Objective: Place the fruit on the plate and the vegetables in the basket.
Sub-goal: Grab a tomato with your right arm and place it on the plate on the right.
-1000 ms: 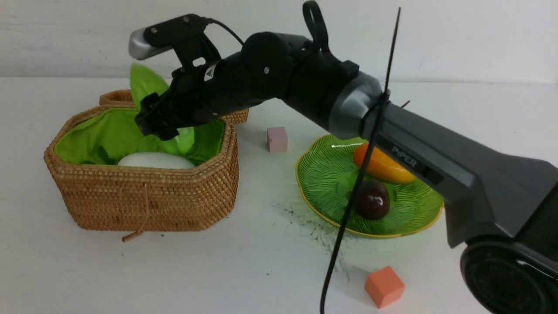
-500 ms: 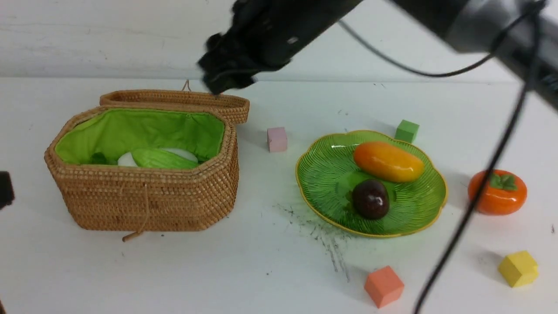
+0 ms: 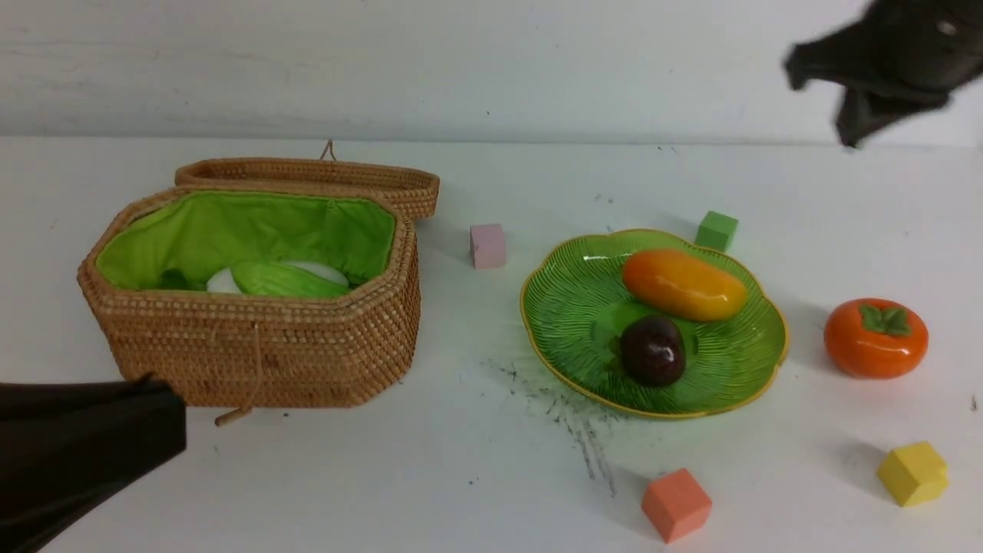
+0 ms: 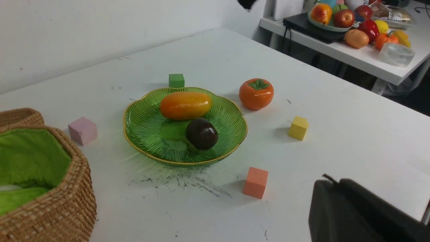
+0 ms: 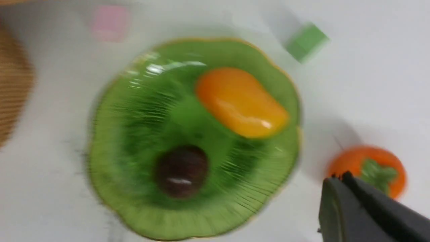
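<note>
From the front, the basket [image 3: 253,346] stands open at the left of the table [image 3: 461,461], with the cucumber [image 3: 288,280] and radish [image 3: 223,283] lying together inside. The plate [image 3: 568,307] to the right holds the mango [image 3: 683,284] and mangosteen [image 3: 653,351]. The persimmon [image 3: 875,338] sits on the table near the plate's right rim, not touching it. The right gripper [image 3: 852,84] hangs high at the far right, too blurred to read its fingers. The left gripper [image 3: 77,453] is a dark shape at the near left, just in front of the basket.

The left wrist view shows only a dark edge of that gripper, nothing held that I can see; its opening cannot be told.

The right wrist view looks down on the plate and persimmon, smeared, with one dark finger [image 5: 362,215] at the edge.
</note>
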`<state>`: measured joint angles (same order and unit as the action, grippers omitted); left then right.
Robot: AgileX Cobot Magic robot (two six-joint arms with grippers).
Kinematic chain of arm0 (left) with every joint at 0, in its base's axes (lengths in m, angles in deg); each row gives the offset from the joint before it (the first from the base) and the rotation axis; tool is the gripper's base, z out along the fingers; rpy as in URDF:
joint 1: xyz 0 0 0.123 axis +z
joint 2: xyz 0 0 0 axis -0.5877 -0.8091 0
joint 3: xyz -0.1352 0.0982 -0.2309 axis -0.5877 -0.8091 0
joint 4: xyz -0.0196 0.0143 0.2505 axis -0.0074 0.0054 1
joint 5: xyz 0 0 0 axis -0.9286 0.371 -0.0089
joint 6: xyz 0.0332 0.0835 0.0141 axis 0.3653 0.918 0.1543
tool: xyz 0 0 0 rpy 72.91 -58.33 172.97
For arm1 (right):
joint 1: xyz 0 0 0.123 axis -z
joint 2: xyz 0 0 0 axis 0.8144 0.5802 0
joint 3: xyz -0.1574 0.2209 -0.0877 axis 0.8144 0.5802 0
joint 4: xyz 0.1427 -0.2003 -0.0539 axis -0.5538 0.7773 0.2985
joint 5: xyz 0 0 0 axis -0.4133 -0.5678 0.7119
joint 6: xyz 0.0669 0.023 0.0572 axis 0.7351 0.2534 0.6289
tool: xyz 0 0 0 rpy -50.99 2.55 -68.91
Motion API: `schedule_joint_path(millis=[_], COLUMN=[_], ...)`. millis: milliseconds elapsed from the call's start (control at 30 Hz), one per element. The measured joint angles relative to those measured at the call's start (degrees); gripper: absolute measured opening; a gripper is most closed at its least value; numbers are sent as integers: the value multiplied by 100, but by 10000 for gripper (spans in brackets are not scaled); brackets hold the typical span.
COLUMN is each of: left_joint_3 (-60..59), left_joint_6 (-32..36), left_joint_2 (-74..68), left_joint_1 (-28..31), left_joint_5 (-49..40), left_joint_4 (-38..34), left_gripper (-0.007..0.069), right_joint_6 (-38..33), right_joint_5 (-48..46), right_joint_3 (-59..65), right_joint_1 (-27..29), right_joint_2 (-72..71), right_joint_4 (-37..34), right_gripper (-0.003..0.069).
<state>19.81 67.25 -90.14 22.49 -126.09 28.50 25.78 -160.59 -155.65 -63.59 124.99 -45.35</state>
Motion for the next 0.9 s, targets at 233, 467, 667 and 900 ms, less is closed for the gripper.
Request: schedule_joint_path(millis=[233,467,667,900], left_joint_3=[0,0,0,0], left_joint_6=[19,26,26,26], left_joint_2=[0,0,0,0], left_joint_1=[0,0,0,0], left_joint_5=[-83,-87,-94,-244], left_joint_4=[61,91,103,103], left_gripper=[15,19,22,22], right_joint_6=[366,154,-282,-353], right_joint_5=[776,1541,1971,2312], right_joint_3=[1786,2113,2113,2080], right_joint_1=[1755,2524,2569,2576], right_joint_2=[253,922,1505,1834], right_joint_4=[-1047,-2255,-2897,-3219], right_gripper=[293,645,666,598])
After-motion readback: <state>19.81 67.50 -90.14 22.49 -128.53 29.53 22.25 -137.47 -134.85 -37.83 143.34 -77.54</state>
